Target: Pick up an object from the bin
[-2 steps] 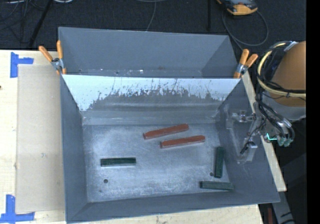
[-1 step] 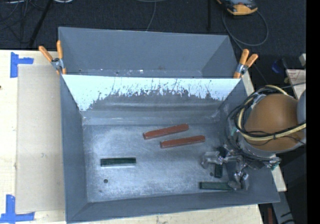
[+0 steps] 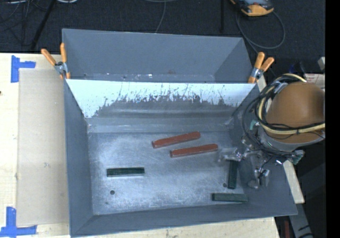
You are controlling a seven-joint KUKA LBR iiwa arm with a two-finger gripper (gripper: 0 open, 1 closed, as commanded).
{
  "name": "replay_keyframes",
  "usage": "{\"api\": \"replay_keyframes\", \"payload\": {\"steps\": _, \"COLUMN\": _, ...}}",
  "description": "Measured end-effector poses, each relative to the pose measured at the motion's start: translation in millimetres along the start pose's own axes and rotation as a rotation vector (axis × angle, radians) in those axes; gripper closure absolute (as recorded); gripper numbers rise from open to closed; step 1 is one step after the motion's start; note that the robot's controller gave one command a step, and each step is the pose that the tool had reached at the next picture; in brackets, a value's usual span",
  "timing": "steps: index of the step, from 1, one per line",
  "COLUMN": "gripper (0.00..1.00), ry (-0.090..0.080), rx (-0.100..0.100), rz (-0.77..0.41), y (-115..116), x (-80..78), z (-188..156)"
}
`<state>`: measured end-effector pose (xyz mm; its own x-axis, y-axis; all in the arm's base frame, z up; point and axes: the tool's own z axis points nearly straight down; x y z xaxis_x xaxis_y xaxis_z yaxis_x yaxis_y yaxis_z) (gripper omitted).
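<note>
Far over on the left of the bin [image 3: 154,64], a dark green bar [image 3: 125,172] is lying flat on the floor, well apart from everything else, its length running left to right. In the middle, two reddish-brown bars are sitting close together and almost parallel: the upper brown bar [image 3: 176,139] is tilting slightly up toward the right, and the lower brown bar [image 3: 194,150] is lying just below it and further right, its right end coming near the arm's tooling.

Right of those, a short dark bar [image 3: 232,175] is lying with its long axis running from the far side toward the near side, roughly square to the brown bars. Just below it, near the front right corner, another dark bar [image 3: 229,197] is lying left to right.

The gripper [image 3: 258,175] is hanging low at the right side of the bin, against the right wall, under the arm's orange cover and cables. Whether its jaws are standing apart or together I cannot tell; nothing is showing between them.

The short dark bar is the nearest thing, lying just beside the gripper on its left, not under it. As I judge it, the coming move is turning on that offset: the gripper is needing a small shift leftward, with the jaws closing across the bar's narrow width. The right wall being so close is looking like the main risk.
</note>
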<state>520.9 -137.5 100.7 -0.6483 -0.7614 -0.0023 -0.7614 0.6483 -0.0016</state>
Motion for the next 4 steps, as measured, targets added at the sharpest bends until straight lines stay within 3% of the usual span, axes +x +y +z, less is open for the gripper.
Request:
{"api": "replay_keyframes", "payload": {"steps": 1, "gripper": 0.00, "ry": 0.000, "rx": -0.003, "rz": -0.343, "y": 14, "x": -12.6, "z": -5}}
{"api": "replay_keyframes", "payload": {"steps": 2, "gripper": 0.00, "ry": -0.008, "rx": -0.009, "rz": -0.656, "y": 15, "x": -15.2, "z": 30}}
{"api": "replay_keyframes", "payload": {"steps": 3, "gripper": 0.00, "ry": -0.004, "rx": -0.007, "rz": -0.657, "y": 17, "x": -18.6, "z": 30}}
{"api": "replay_keyframes", "payload": {"steps": 4, "gripper": 1.00, "ry": 0.000, "rx": -0.006, "rz": -0.653, "y": 16, "x": -16.0, "z": 31}}
